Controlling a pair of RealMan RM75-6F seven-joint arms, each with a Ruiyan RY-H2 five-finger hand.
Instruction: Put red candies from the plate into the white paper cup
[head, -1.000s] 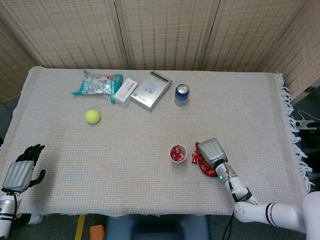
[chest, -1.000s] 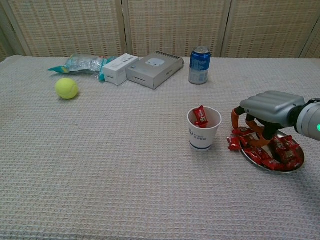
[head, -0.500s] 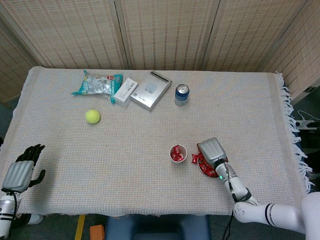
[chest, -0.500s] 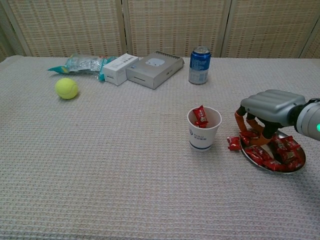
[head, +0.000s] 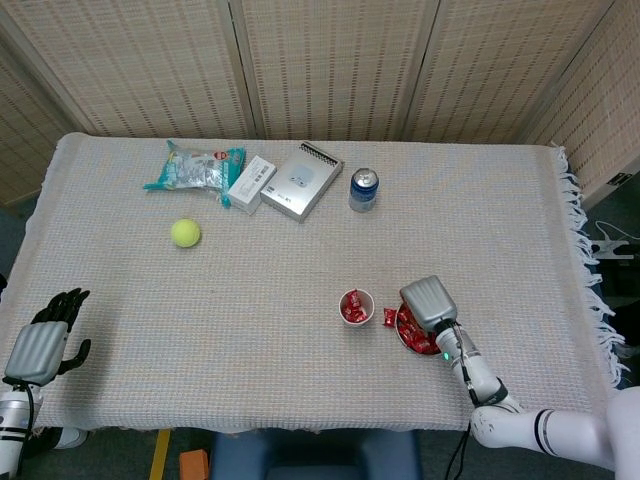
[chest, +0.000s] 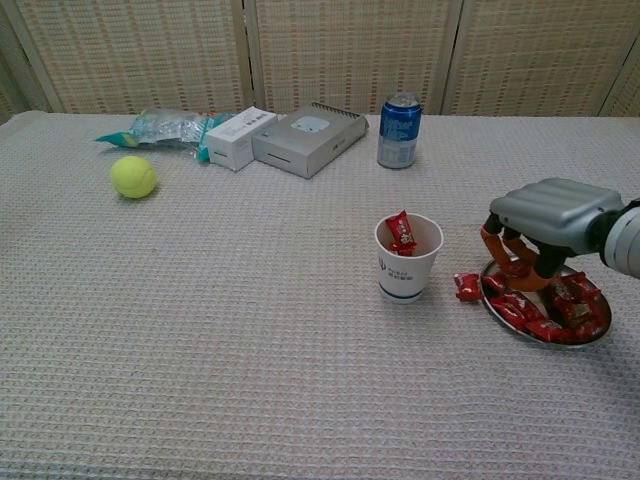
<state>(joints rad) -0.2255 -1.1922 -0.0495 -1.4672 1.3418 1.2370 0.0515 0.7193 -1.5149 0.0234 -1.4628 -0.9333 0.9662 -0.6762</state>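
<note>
**Right hand over the candy plate**

The right hand (chest: 545, 215) hovers over the plate (chest: 500, 314), fingers (chest: 492, 245) curled down among the red candies (chest: 565, 305); whether it grasps one, I cannot tell. One stray candy (chest: 466, 287) lies on the tabletop (chest: 250, 330) just beside the plate's rim, between plate and white paper cup (chest: 408, 257). The cup stands upright near the plate, red candy showing inside. Over at the near left corner, the left hand (head: 45, 335) rests released, fingers apart, holding nothing. Far back sit a tennis ball (chest: 133, 177), a blue can (chest: 399, 130) and a grey box (chest: 310, 137).
</note>
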